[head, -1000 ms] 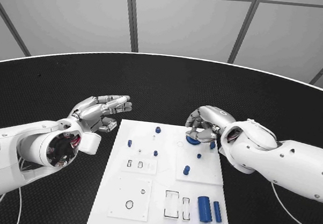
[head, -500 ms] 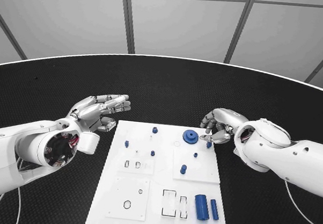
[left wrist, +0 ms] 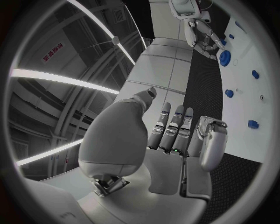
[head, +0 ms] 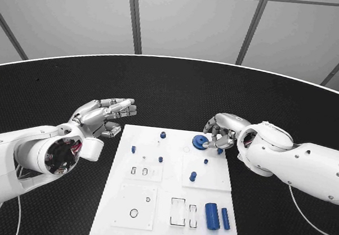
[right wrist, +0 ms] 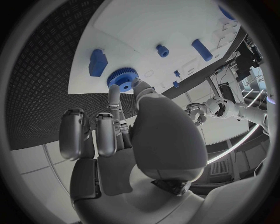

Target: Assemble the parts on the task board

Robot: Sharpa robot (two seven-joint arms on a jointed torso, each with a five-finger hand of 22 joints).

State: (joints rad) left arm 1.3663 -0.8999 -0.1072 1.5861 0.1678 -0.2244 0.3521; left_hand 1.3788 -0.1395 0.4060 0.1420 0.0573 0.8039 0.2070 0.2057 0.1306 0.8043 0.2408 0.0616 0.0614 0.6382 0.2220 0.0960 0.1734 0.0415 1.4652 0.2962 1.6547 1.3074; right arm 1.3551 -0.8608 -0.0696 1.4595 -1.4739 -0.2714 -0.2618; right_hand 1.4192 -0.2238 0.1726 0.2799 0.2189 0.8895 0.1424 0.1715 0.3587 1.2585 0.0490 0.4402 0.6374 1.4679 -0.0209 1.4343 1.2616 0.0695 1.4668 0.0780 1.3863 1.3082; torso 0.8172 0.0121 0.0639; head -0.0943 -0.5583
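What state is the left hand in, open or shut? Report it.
Open. The left hand hovers beside the task board, fingers extended and apart, nothing held in either view.

White arms [head: 311, 169], silver hand [head: 104, 115], thin white cable [head: 310, 220].

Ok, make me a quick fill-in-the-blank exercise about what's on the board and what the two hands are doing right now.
1. The right hand touches a blue ____ at the far end of the task board.
2. The left hand holds ____.
3. Two blue cylinders lie at the board's near ____ corner in the head view.
4. The table is ____ in colour.

Missing words: gear; nothing; right; black
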